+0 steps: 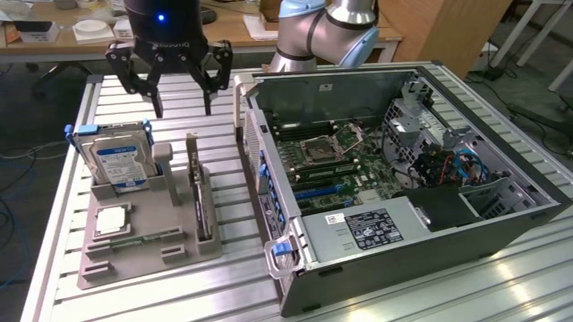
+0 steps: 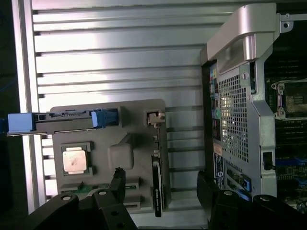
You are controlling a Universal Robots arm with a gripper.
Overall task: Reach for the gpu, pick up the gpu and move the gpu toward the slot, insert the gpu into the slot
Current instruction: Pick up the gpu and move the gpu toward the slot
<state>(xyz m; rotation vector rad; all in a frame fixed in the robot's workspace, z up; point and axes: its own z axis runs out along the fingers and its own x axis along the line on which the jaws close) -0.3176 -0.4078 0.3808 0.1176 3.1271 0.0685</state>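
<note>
The gpu (image 1: pixel 198 201) is a thin dark card standing on edge in a grey holder (image 1: pixel 143 258), with its metal bracket end farthest from the camera in the exterior view. In the wrist view the gpu (image 2: pixel 157 188) is seen edge-on, with the holder (image 2: pixel 108 111) beneath it. My gripper (image 1: pixel 184 111) hangs open high above the holder, clear of the card and holding nothing. Both dark fingertips (image 2: pixel 117 178) frame the card from above in the wrist view. The slot (image 1: pixel 315 192) is a blue strip on the green motherboard inside the open computer case (image 1: pixel 376 228).
A blue-labelled hard drive (image 1: pixel 121 164) stands in the holder on the exterior view's left, a square processor chip (image 1: pixel 112 220) lying in front of it. The case's grilled rear wall (image 2: pixel 240 105) rises close beside the holder. Slatted metal table (image 1: pixel 501 288) lies all around.
</note>
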